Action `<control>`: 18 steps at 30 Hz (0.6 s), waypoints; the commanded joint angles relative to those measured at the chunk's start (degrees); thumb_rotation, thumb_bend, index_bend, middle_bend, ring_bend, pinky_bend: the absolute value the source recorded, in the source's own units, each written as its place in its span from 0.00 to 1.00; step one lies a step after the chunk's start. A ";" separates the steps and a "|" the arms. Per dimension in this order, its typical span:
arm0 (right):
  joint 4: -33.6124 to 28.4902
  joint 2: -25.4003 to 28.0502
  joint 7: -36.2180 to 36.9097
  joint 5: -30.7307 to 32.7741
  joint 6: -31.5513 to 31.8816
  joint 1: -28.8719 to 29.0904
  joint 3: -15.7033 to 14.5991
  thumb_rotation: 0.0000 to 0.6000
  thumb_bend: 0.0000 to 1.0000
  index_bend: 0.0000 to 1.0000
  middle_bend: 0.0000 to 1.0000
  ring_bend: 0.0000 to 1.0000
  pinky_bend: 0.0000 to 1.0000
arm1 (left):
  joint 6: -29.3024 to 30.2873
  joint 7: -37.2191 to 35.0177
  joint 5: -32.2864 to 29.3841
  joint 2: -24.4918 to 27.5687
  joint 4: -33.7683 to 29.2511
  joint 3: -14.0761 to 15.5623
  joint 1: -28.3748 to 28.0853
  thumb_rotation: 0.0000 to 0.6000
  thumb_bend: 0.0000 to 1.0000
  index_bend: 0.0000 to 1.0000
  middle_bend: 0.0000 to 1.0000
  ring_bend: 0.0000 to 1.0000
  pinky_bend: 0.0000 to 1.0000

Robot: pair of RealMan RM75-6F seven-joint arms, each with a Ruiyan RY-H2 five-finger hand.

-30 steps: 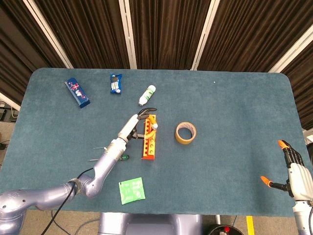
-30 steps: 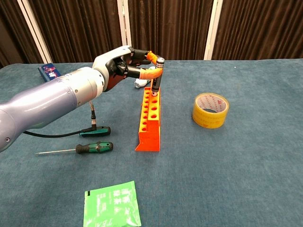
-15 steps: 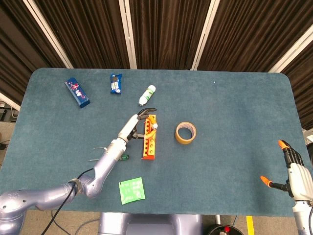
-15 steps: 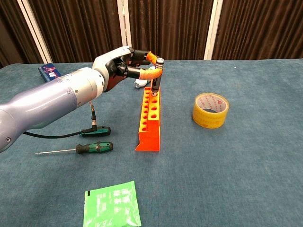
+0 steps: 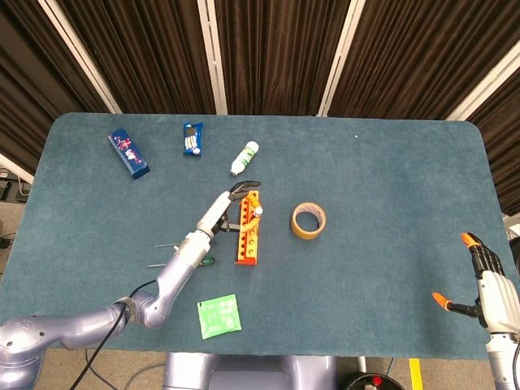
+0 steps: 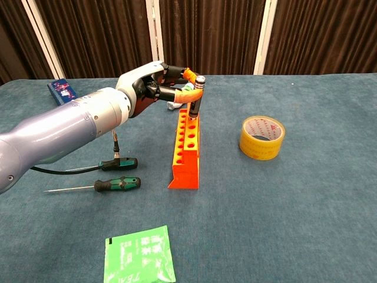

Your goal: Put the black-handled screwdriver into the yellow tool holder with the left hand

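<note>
Beside the tool holder (image 6: 187, 144) — tape roll (image 6: 261, 137), two green screwdrivers (image 6: 118, 174).

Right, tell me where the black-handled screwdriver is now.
In the chest view the black-handled screwdriver stands upright at the far end of the yellow tool holder, pinched by the left hand, left of the tape roll.

Even, bright overhead light; both views sharp.
Shadows around the tool holder (image 6: 187, 147) are faint and soft, the silver arm (image 6: 59, 132) beside it carries mild sheen, and curtains behind stay dark.
</note>
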 commanded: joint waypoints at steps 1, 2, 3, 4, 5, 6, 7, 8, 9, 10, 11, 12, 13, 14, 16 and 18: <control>-0.02 -0.03 0.01 -0.12 0.06 -0.04 -0.07 1.00 0.07 0.00 0.00 0.00 0.00 | -0.02 0.97 0.34 0.34 -0.09 0.47 0.00 1.00 0.30 0.50 0.06 0.00 0.00; -0.14 -0.03 0.05 -0.11 0.08 -0.08 -0.09 1.00 0.07 0.00 0.00 0.00 0.00 | -0.19 1.43 0.18 0.54 -0.30 0.61 0.05 1.00 0.26 0.43 0.04 0.00 0.00; -0.25 -0.01 0.10 -0.20 0.18 -0.10 -0.10 1.00 0.07 0.00 0.00 0.00 0.00 | -0.22 1.82 -0.16 0.71 -0.68 0.60 0.17 1.00 0.24 0.39 0.03 0.00 0.00; -0.25 -0.01 0.02 -0.34 0.28 -0.11 -0.11 1.00 0.07 0.00 0.00 0.00 0.00 | -0.16 2.16 -0.36 0.81 -0.94 0.59 0.25 1.00 0.23 0.35 0.01 0.00 0.00; -0.10 -0.13 -0.12 -0.36 0.14 -0.03 -0.15 1.00 0.07 0.00 0.00 0.00 0.00 | -0.08 2.53 -0.50 0.90 -1.16 0.61 0.33 1.00 0.22 0.33 0.00 0.00 0.00; -0.01 -0.21 -0.17 -0.29 0.16 -0.01 -0.10 1.00 0.07 0.00 0.00 0.00 0.00 | -0.05 2.84 -0.66 1.00 -1.35 0.63 0.40 1.00 0.21 0.32 0.00 0.00 0.00; -0.12 -0.18 -0.13 -0.29 0.22 -0.04 -0.09 1.00 0.07 0.00 0.00 0.00 0.00 | -0.03 3.08 -0.81 1.10 -1.55 0.62 0.47 1.00 0.20 0.32 0.00 0.00 0.00; -0.27 -0.09 -0.08 -0.25 0.29 -0.09 -0.07 1.00 0.07 0.00 0.00 0.00 0.00 | -0.06 3.45 -1.03 1.24 -1.79 0.64 0.54 1.00 0.19 0.30 0.00 0.00 0.00; -0.28 -0.04 -0.06 -0.22 0.30 -0.10 -0.06 1.00 0.07 0.00 0.00 0.00 0.00 | -0.14 3.67 -1.18 1.38 -1.96 0.65 0.60 1.00 0.18 0.30 0.00 0.00 0.00; -0.27 0.00 -0.06 -0.20 0.33 -0.11 -0.03 1.00 0.07 0.00 0.00 0.00 0.00 | -0.17 3.85 -1.39 1.57 -2.27 0.59 0.69 1.00 0.16 0.28 0.00 0.00 0.00; -0.30 0.01 -0.07 -0.22 0.33 -0.10 -0.03 1.00 0.07 0.00 0.00 0.00 0.00 | -0.20 4.02 -1.49 1.72 -2.49 0.56 0.73 1.00 0.14 0.26 0.00 0.00 0.00; -0.27 -0.02 -0.10 -0.22 0.29 -0.09 -0.05 1.00 0.07 0.00 0.00 0.00 0.00 | -0.13 4.20 -1.53 1.88 -2.71 0.52 0.78 1.00 0.13 0.25 0.00 0.00 0.00; -0.20 -0.04 -0.07 -0.22 0.31 -0.09 -0.05 1.00 0.07 0.00 0.00 0.00 0.00 | -0.06 4.29 -1.65 2.05 -3.05 0.38 0.84 1.00 0.12 0.23 0.00 0.00 0.00; -0.19 -0.07 -0.07 -0.29 0.33 -0.09 -0.07 1.00 0.07 0.00 0.00 0.00 0.00 | -0.04 4.27 -1.72 2.26 -3.44 0.21 0.88 1.00 0.11 0.22 0.00 0.00 0.00; -0.21 -0.08 -0.08 -0.29 0.36 -0.09 -0.05 1.00 0.07 0.00 0.00 0.00 0.00 | 0.15 4.37 -1.60 2.84 -4.46 -0.09 0.95 1.00 0.09 0.21 0.00 0.00 0.00; -0.17 -0.11 -0.10 -0.30 0.39 -0.09 -0.05 1.00 0.07 0.00 0.00 0.00 0.00 | 0.47 4.55 -1.42 3.48 -5.65 -0.38 1.04 1.00 0.07 0.20 0.00 0.00 0.00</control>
